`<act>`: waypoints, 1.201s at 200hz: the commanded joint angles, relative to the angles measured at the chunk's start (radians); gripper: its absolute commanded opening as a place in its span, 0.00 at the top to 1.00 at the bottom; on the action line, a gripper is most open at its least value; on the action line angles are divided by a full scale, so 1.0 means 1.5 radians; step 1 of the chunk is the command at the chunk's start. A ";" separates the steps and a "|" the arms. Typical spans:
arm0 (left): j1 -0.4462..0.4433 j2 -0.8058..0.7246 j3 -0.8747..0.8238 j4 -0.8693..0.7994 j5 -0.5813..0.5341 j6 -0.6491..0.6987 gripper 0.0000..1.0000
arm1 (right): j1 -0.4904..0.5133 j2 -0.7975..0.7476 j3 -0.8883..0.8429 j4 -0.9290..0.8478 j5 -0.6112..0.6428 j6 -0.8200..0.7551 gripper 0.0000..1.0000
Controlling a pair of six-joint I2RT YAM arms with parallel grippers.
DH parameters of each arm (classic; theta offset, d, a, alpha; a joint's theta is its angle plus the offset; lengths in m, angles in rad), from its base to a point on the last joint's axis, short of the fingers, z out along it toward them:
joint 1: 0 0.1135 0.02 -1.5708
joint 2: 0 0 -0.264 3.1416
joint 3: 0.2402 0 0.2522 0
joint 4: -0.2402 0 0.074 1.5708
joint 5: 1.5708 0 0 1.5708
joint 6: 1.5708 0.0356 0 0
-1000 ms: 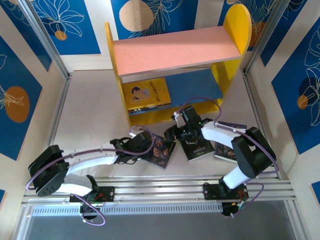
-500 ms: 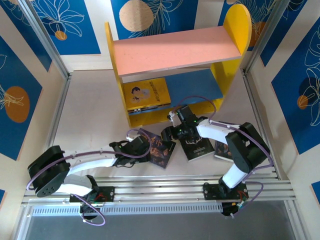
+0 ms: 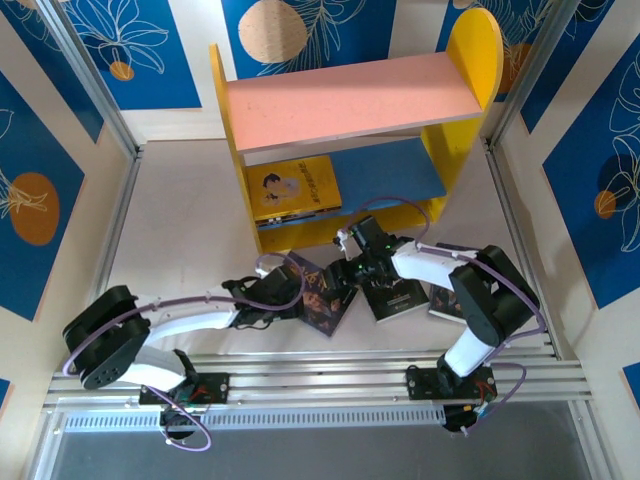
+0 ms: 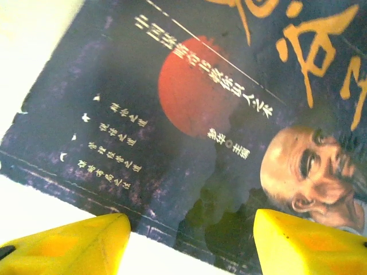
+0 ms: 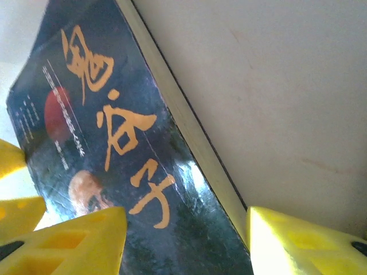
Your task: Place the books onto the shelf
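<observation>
Portrait book (image 4: 189,114) lies just ahead of left end effector (image 4: 189,223) and right end effector (image 5: 184,217), arms outstretched low, jaws spread, empty.

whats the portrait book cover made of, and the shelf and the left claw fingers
Portrait book: paper cover, glossy laminate by the look, given the glare patches and pale page edge. Shelf: painted wood or board, matte pink, blue and yellow. Left claw fingers: yellow plastic, seemingly slightly translucent.
</observation>
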 commanded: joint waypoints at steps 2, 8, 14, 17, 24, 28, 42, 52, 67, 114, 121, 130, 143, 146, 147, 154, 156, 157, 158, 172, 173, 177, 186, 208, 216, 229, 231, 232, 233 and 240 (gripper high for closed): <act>0.017 0.036 -0.003 0.033 0.026 0.027 0.37 | 0.008 -0.042 -0.035 -0.028 -0.016 0.015 0.43; 0.020 0.038 -0.001 0.034 0.026 0.031 0.37 | 0.009 -0.050 -0.043 -0.031 -0.017 0.019 0.43; 0.026 0.041 0.002 0.034 0.027 0.037 0.37 | 0.009 -0.057 -0.048 -0.033 -0.018 0.022 0.43; 0.029 0.042 0.003 0.033 0.026 0.040 0.37 | 0.009 -0.059 -0.053 -0.034 -0.018 0.023 0.42; 0.034 0.046 0.005 0.033 0.024 0.045 0.37 | 0.010 -0.068 -0.059 -0.037 -0.019 0.026 0.43; 0.037 0.047 0.006 0.034 0.025 0.050 0.37 | 0.011 -0.073 -0.062 -0.038 -0.020 0.028 0.43; 0.052 0.054 0.011 0.044 0.025 0.068 0.37 | 0.014 -0.088 -0.072 -0.038 -0.031 0.034 0.43; 0.063 0.064 0.017 0.054 0.026 0.080 0.37 | 0.019 -0.095 -0.077 -0.037 -0.041 0.038 0.43; 0.082 0.081 0.025 0.084 0.030 0.101 0.37 | 0.025 -0.098 -0.077 -0.032 -0.052 0.045 0.43; 0.126 0.107 0.067 0.098 0.054 0.143 0.38 | 0.021 -0.094 -0.056 -0.036 -0.029 0.062 0.42; 0.126 0.099 0.070 0.087 0.054 0.147 0.38 | 0.016 -0.092 -0.051 -0.042 -0.019 0.065 0.42; 0.126 0.085 0.070 0.072 0.054 0.148 0.38 | 0.009 -0.090 -0.046 -0.048 -0.012 0.067 0.42; 0.126 0.062 0.067 0.048 0.049 0.148 0.37 | 0.004 -0.086 -0.039 -0.048 -0.007 0.068 0.41; 0.126 0.057 0.066 0.042 0.048 0.147 0.37 | 0.003 -0.086 -0.038 -0.048 -0.006 0.068 0.41; 0.126 0.056 0.066 0.040 0.047 0.147 0.37 | 0.003 -0.086 -0.037 -0.048 -0.005 0.068 0.41; 0.126 0.044 0.063 0.028 0.045 0.146 0.37 | 0.003 -0.082 -0.031 -0.047 -0.003 0.066 0.41; 0.126 0.040 0.062 0.025 0.044 0.146 0.37 | 0.003 -0.081 -0.030 -0.047 -0.002 0.066 0.41; 0.126 0.039 0.062 0.024 0.044 0.146 0.37 | 0.003 -0.079 -0.029 -0.047 -0.002 0.066 0.41; 0.126 0.037 0.062 0.023 0.043 0.146 0.37 | 0.003 -0.078 -0.028 -0.046 -0.001 0.066 0.41; 0.126 0.017 0.054 0.014 0.045 0.140 0.36 | 0.004 -0.066 -0.018 -0.043 0.013 0.067 0.41; 0.126 0.016 0.053 0.015 0.046 0.140 0.36 | 0.004 -0.064 -0.017 -0.042 0.014 0.067 0.41; 0.126 0.011 0.051 0.013 0.048 0.138 0.36 | 0.004 -0.060 -0.015 -0.041 0.018 0.066 0.41; 0.126 0.006 0.046 0.012 0.052 0.132 0.36 | 0.005 -0.050 -0.008 -0.038 0.027 0.066 0.40; 0.126 0.000 0.033 0.016 0.071 0.112 0.36 | 0.012 -0.025 0.004 -0.027 0.044 0.064 0.40; 0.126 0.001 0.026 0.021 0.076 0.104 0.36 | 0.018 -0.014 0.009 -0.022 0.055 0.062 0.39; 0.126 0.001 0.016 0.029 0.084 0.096 0.36 | 0.029 0.003 0.019 -0.023 0.075 0.057 0.38; 0.126 0.001 0.015 0.030 0.086 0.095 0.36 | 0.031 0.005 0.021 -0.023 0.079 0.056 0.38; 0.126 0.001 0.014 0.030 0.087 0.095 0.36 | 0.032 0.006 0.022 -0.023 0.080 0.056 0.38; 0.126 0.001 0.013 0.030 0.087 0.094 0.36 | 0.033 0.008 0.023 -0.023 0.082 0.056 0.38; 0.126 0.002 0.010 0.032 0.092 0.090 0.36 | 0.038 0.017 0.027 -0.023 0.089 0.054 0.37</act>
